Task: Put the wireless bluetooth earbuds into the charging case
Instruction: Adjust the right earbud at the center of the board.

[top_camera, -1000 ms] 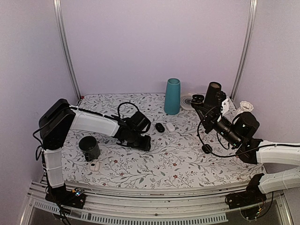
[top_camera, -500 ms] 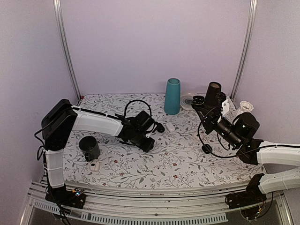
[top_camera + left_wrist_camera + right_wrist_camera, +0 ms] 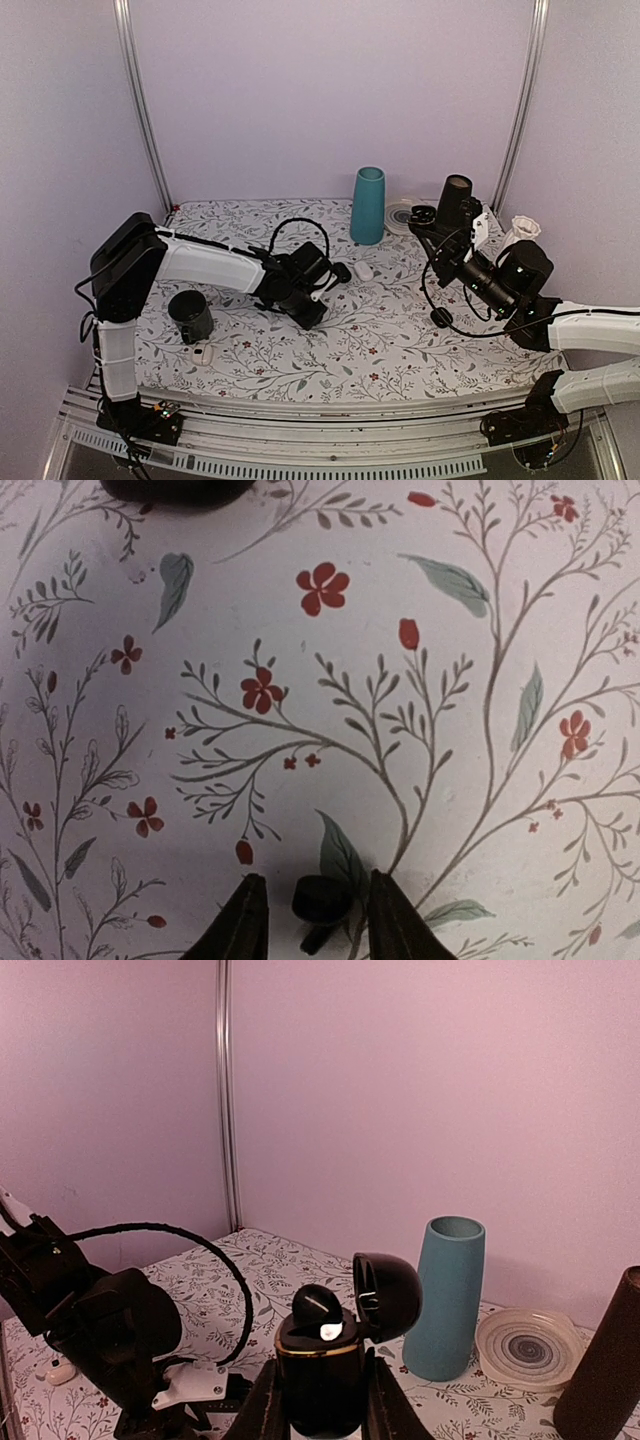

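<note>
My right gripper (image 3: 320,1405) is shut on the glossy black charging case (image 3: 322,1365) and holds it upright in the air, lid (image 3: 388,1295) hinged open. One black earbud (image 3: 316,1305) sits in the case's top. In the top view the case (image 3: 422,213) is up at the right, near the dark cylinder. My left gripper (image 3: 315,880) is open, low over the tablecloth. Its two fingers stand either side of the second black earbud (image 3: 322,898), with a small gap on each side. In the top view this gripper (image 3: 311,313) is at the table's middle-left.
A teal vase (image 3: 367,205), a ribbed plate (image 3: 400,215) and a dark cylinder (image 3: 455,200) stand at the back. A black pod (image 3: 341,271) and a white pod (image 3: 363,271) lie just behind the left wrist. A black cup (image 3: 190,315) and a small white item (image 3: 203,354) are at the left.
My left wrist has swung to the right and a little nearer the pods, while its fingertips stay over about the same spot. The right arm and the case have not moved.
</note>
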Available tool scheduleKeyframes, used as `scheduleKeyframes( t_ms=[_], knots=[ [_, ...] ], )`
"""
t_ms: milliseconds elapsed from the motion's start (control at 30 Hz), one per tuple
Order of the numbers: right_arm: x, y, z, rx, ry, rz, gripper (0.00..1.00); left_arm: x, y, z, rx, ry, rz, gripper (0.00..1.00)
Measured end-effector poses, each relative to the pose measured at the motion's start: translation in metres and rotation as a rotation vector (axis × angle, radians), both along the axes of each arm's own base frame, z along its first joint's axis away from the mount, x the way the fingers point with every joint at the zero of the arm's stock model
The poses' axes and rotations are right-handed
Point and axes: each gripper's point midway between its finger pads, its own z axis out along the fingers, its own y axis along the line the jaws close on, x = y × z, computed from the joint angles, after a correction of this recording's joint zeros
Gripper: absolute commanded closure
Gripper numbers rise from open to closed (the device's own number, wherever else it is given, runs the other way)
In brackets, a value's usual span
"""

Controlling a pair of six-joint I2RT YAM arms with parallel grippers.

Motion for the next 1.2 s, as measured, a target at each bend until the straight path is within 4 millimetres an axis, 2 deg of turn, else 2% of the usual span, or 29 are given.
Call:
scheduleKeyframes(
  t_ms=[800,1200],
  knots=[
    [0.0,0.0,0.0,0.0,0.0,0.001,0.96,0.0,-0.012,-0.002,0.023,-0.01,-0.118,0.66],
    [0.0,0.0,0.0,-0.001,0.0,0.001,0.96,-0.009,-0.003,-0.003,0.029,0.025,-0.137,0.67]
  ],
)
